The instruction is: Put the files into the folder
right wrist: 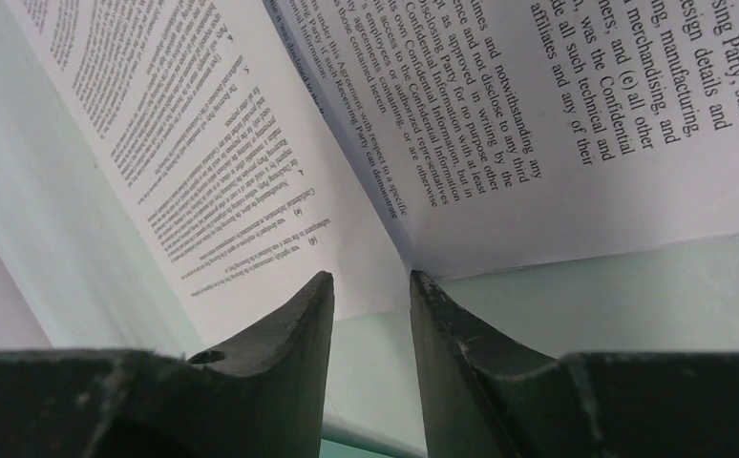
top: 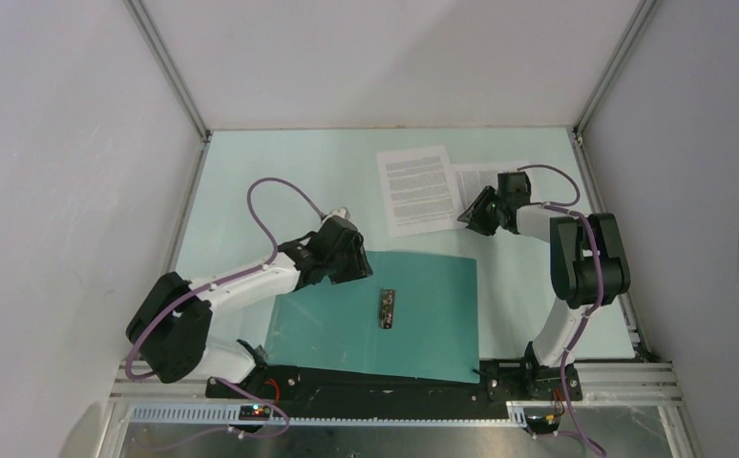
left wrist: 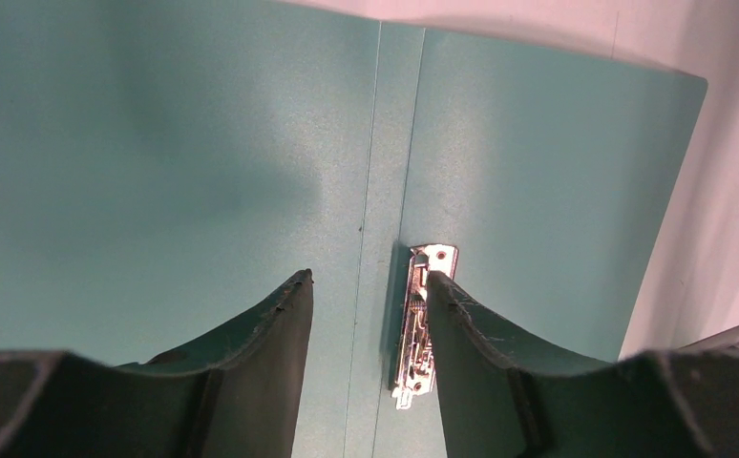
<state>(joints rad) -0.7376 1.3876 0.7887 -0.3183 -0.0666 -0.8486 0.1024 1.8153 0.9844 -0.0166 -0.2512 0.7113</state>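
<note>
Sheets [top: 418, 189] seem thin and floppy; right tool [right wrist: 370, 279], jaws apart, should pinch an edge; left tool [left wrist: 368, 277] hangs spread over folder [left wrist: 203, 143].

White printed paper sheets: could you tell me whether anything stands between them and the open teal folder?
Nothing lies on the pale mint tabletop between the white printed sheets and the dark teal folder; only the left gripper hangs over the folder's spine.

The open folder [top: 432, 320] lies flat, only the metal clip [top: 386, 308] rising at its fold; the left claw [top: 354, 260] hangs over the middle of its far edge; a bare strip of worktop [top: 251, 181] separates it from the sheets [top: 418, 191]; the right claw [top: 469, 216] crowds their near edge; walls [top: 60, 191] close three sides.
</note>
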